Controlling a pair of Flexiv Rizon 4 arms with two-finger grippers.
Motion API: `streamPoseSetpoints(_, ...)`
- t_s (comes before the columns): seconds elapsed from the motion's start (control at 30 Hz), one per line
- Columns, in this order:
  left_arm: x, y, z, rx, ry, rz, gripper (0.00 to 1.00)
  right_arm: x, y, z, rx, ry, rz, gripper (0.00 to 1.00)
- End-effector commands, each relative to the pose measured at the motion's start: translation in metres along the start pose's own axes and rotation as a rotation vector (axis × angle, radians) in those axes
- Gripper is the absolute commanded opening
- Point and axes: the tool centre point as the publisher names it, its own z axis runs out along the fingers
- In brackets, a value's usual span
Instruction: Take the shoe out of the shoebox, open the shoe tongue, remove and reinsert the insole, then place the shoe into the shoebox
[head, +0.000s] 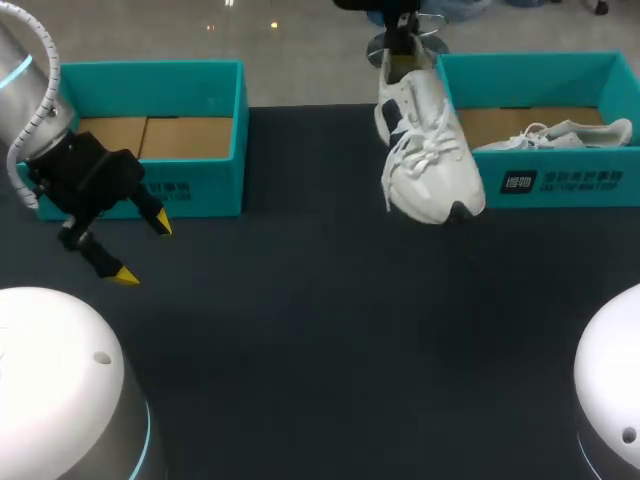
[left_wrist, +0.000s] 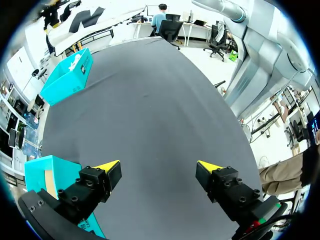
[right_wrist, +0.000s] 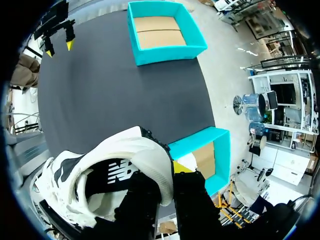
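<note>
Holds white lace-up mesh sneaker (head: 430, 160) by heel collar in right gripper (head: 402, 50), one finger inside, one outside, toe pointing down, clear of dark table (head: 320, 330) at its 1 o'clock, just off 9 o'clock wall of right teal cardboard shoebox (head: 570, 182) with second white sneaker (head: 560, 135) lying inside. Shows left gripper (head: 143, 249) spread wide, gripping nothing, at table's 9 o'clock, just at 6 o'clock of left teal cardboard shoebox (head: 200, 185) with bare brown floor.
</note>
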Motion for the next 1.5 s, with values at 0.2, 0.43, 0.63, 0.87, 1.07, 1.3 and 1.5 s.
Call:
streamPoseSetpoints(0.2,0.000,0.000,0.000,-0.002,0.001,0.000,1.00,-0.154,-0.096,0.058,0.014,-0.009,0.045,0.00)
streamPoseSetpoints(0.43,0.000,0.000,0.000,-0.002,0.001,0.000,1.00,-0.198,-0.122,0.080,0.051,0.014,0.072,0.00)
streamPoseSetpoints(0.63,0.000,0.000,0.000,-0.002,0.001,0.000,1.00,-0.198,-0.122,0.080,0.051,0.014,0.072,0.00)
streamPoseSetpoints(0.87,0.000,0.000,0.000,-0.002,0.001,0.000,1.00,-0.198,-0.122,0.080,0.051,0.014,0.072,0.00)
streamPoseSetpoints(1.07,0.000,0.000,0.000,-0.002,0.001,0.000,1.00,-0.219,-0.147,0.111,0.018,0.024,0.160,0.00)
streamPoseSetpoints(1.3,0.000,0.000,0.000,-0.002,0.001,0.000,1.00,-0.271,-0.184,0.140,0.070,-0.003,0.228,0.00)
streamPoseSetpoints(1.5,0.000,0.000,0.000,-0.002,0.001,0.000,1.00,-0.306,-0.211,0.163,0.107,0.010,0.262,0.00)
